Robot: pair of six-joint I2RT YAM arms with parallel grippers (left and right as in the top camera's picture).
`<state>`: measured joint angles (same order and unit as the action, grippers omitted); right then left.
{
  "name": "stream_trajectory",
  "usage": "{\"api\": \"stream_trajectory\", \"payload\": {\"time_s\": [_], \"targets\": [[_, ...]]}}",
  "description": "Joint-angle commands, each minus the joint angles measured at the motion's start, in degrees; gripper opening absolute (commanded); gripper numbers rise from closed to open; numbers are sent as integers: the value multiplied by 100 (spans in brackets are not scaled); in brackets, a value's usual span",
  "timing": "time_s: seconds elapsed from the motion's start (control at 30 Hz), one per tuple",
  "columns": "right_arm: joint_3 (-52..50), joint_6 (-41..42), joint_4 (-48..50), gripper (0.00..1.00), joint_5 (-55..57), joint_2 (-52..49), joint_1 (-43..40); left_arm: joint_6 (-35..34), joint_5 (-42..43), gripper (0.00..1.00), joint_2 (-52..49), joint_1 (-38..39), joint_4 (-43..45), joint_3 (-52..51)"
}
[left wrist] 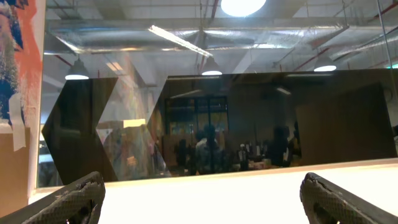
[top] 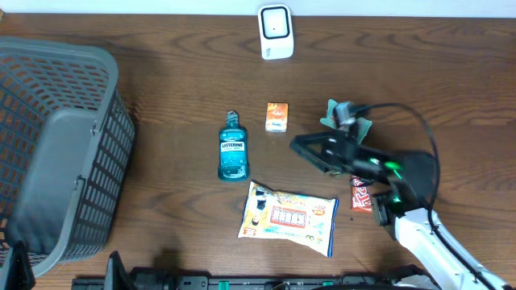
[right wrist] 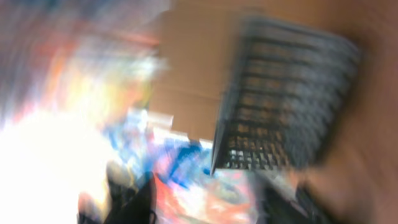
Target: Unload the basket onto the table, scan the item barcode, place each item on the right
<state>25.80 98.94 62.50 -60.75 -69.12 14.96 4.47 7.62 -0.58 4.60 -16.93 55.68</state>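
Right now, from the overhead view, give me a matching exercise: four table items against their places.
1. grey plastic mesh basket
2. white boxy barcode scanner
3. blue Listerine mouthwash bottle
4. small orange cardboard box

A. centre, lying flat
B. left end of the brown wooden table
C. just right of centre
D. far edge, middle

Pairs: 1-B, 2-D, 3-A, 4-C.
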Motion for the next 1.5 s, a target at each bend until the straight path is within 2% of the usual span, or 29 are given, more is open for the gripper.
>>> {"api": "stream_trajectory", "payload": {"time_s": [0.0,0.03,0.13,0.23,0.33,0.4,0.47,0.63,0.7,0.8,0.9,0.97,1.07,1.37,1.47], "targets": [[236,-732,2153,81,-890,98,15,-33,35,100,42,-15,28,33],[363,-758,2468,82,-1281,101,-9,-35,35,100,42,-15,26,31],[570,-1204,2129,83,-1729,98,-39,-33,35,99,42,-15,28,31],[767,-2037,1019,93,-1591,98,-42,-33,35,100,42,-15,28,31],[1093,-3497,-614,99,-1307,98,-42,-33,35,100,42,-15,28,31],[1314,-4627,-1720,99,-1005,98,-39,-33,35,100,42,-15,26,31],[1582,-5681,-3056,99,-354,98,-35,-33,35,100,42,-15,28,31],[2481,-7359,-6404,99,1574,98,177,-33,33,100,42,-15,24,31],[2920,-7921,-7742,99,2699,98,514,-31,33,100,42,-15,20,24],[3517,-8362,-9473,99,5152,98,1445,-33,35,99,42,-15,-17,-31],[3676,-8362,-10170,99,6426,98,2398,-31,33,100,42,-15,-13,-125],[3652,-8362,-10607,99,6883,31,3130,-31,33,100,42,-15,9,-177],[3565,-8358,-11134,99,7165,-214,3713,-31,33,100,42,-15,96,-184],[3309,-8362,-11241,99,7641,-1672,4430,-33,35,100,42,-15,278,-181],[3311,-8360,-11237,95,7805,-2280,4570,-31,33,100,42,-15,295,-181]]}}
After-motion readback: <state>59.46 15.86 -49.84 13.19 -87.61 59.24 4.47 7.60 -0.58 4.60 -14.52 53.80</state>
